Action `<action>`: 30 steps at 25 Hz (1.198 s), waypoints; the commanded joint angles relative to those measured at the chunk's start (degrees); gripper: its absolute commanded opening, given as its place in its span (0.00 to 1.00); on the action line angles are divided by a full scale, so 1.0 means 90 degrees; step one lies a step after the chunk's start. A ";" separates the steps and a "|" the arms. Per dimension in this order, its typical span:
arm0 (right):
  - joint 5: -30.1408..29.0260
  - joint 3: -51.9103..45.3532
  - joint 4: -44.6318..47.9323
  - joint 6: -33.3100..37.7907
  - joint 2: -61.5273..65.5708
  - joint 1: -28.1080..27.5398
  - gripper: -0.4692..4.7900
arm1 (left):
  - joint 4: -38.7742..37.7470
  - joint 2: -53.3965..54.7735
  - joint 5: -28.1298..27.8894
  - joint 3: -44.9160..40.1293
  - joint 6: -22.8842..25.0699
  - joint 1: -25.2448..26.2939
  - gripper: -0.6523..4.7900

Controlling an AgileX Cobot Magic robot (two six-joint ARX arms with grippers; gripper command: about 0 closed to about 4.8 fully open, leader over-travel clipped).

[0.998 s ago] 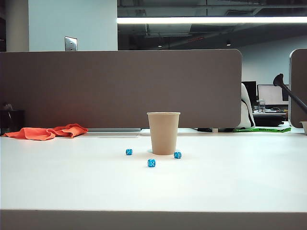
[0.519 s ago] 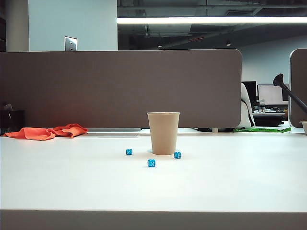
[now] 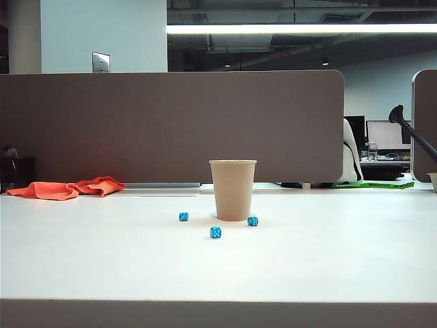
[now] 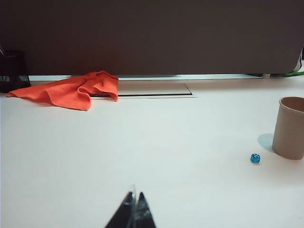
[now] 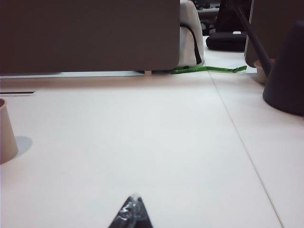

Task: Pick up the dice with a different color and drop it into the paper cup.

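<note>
The tan paper cup (image 3: 233, 190) stands upright at the middle of the white table. Three blue dice lie round its base: one to its left (image 3: 184, 216), one in front (image 3: 216, 233), one at its right foot (image 3: 252, 221). The dice with a different color is out of view. The left wrist view has the cup (image 4: 289, 127) and one blue die (image 4: 255, 158) far off to one side of my left gripper (image 4: 134, 194), which is shut and empty. My right gripper (image 5: 134, 198) is shut and empty too, with the cup (image 5: 5, 133) at the frame edge. Neither gripper shows in the exterior view.
An orange cloth (image 3: 68, 188) lies at the back left by the grey partition (image 3: 171, 126). A dark cone-shaped base (image 5: 287, 71) and a green strip (image 5: 209, 70) sit at the far right. The table's front edge (image 3: 218, 301) runs across the near side.
</note>
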 commanded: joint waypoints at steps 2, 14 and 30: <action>0.0034 -0.0010 -0.0010 0.0002 -0.0005 -0.0002 0.09 | 0.0083 0.0005 0.0022 0.0019 0.0002 0.0005 0.11; 0.0034 -0.0010 -0.0010 0.0002 -0.0005 -0.0002 0.09 | 0.0095 0.0005 -0.0056 0.0019 0.0070 0.0005 0.11; 0.0034 -0.0010 -0.0010 0.0002 -0.0005 -0.0002 0.09 | 0.0075 0.0005 -0.0840 0.0019 0.0073 0.0005 0.11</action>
